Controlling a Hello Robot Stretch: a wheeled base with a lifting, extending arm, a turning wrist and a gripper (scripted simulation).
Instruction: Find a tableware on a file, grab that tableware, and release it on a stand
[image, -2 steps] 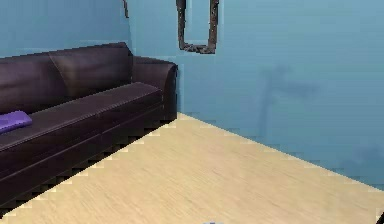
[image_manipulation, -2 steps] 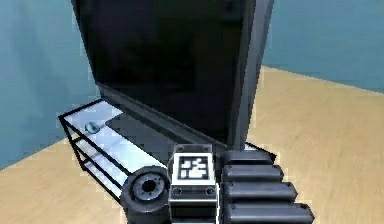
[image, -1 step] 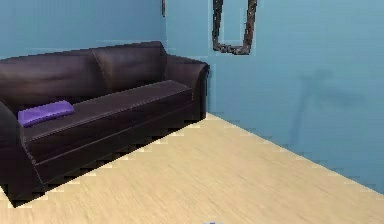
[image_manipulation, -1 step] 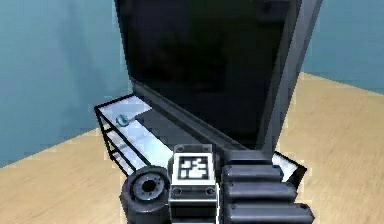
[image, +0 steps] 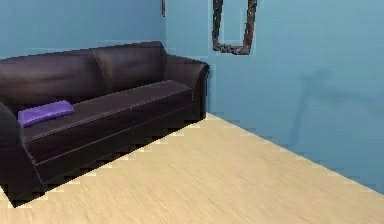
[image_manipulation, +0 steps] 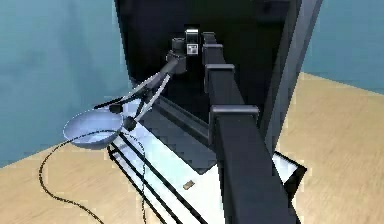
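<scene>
Claw (image_manipulation: 113, 113) holds a pale blue bowl (image_manipulation: 93, 128), which hangs at the finger ends clear of the floor, just off the left end of a low white stand (image_manipulation: 205, 172). Arm (image_manipulation: 232, 120) reaches out over the stand. Dark TV screen (image_manipulation: 235, 45) stands on it. Black cable (image_manipulation: 44, 172) loops in front of the bowl and stand. Forward view: dark sofa (image: 110, 95) with a purple cushion (image: 45, 112), dark-framed mirror (image: 233, 28) on a blue wall.

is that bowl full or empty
Empty, as far as shows: the bowl faces mouth up near the tool, and its pale blue inside is bare.
</scene>
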